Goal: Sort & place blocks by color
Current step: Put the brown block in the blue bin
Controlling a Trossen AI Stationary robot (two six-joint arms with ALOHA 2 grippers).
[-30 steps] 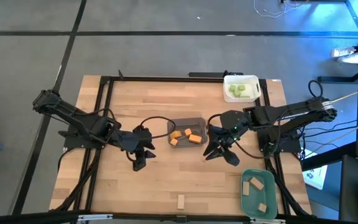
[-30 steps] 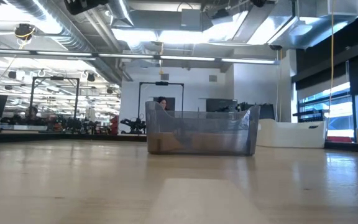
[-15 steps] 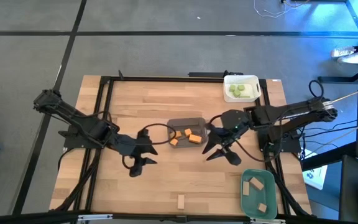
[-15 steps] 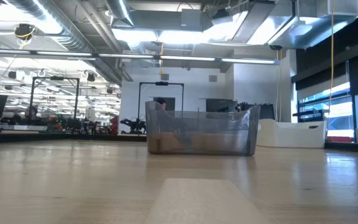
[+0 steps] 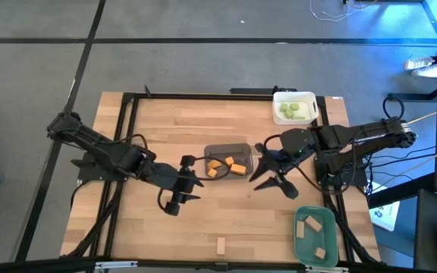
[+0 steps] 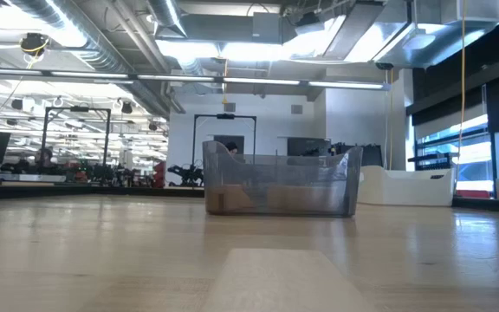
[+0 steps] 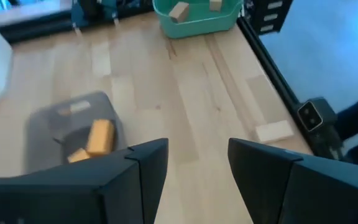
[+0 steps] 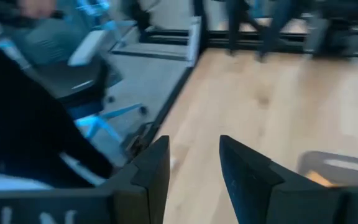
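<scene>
grey tray [image 5: 228, 149]: sits at the middle of the table [image 5: 203, 224], between the two grippers; it holds four orange blocks [image 5: 227, 164], two near its left side, one at the middle, one longer piece toward its right. in the low view the same tray [image 6: 281, 186] shows as a clear-walled bin standing on the wood, with a dim tan-orange shape low at its left.
white tray [image 5: 294, 107]: at the far right corner of the table, holding light green blocks [image 5: 293, 112] bunched together; how many, i cannot tell.
green tray [image 5: 315, 236]: at the near right corner, holding three tan blocks [image 5: 309, 224], two toward its far end and one near its near end; the left wrist view also catches this tray [image 7: 196, 17] with two tan pieces at its rim.
loose tan block [image 5: 221, 245]: lies alone on the bare wood near the table's near edge, well apart from every tray; the left wrist view shows it [image 7: 274, 131] flat by the black frame rail.
left gripper [image 5: 179, 196]: just left of the grey tray and a little nearer the front edge; fingers spread apart with nothing between them.
right gripper [image 5: 274, 184]: just right of the grey tray, fingers part open and holding nothing.
left wrist view: the grey tray [image 7: 45, 124] with orange blocks [image 7: 99, 137] lies beyond the parted fingers [image 7: 146, 163].
</scene>
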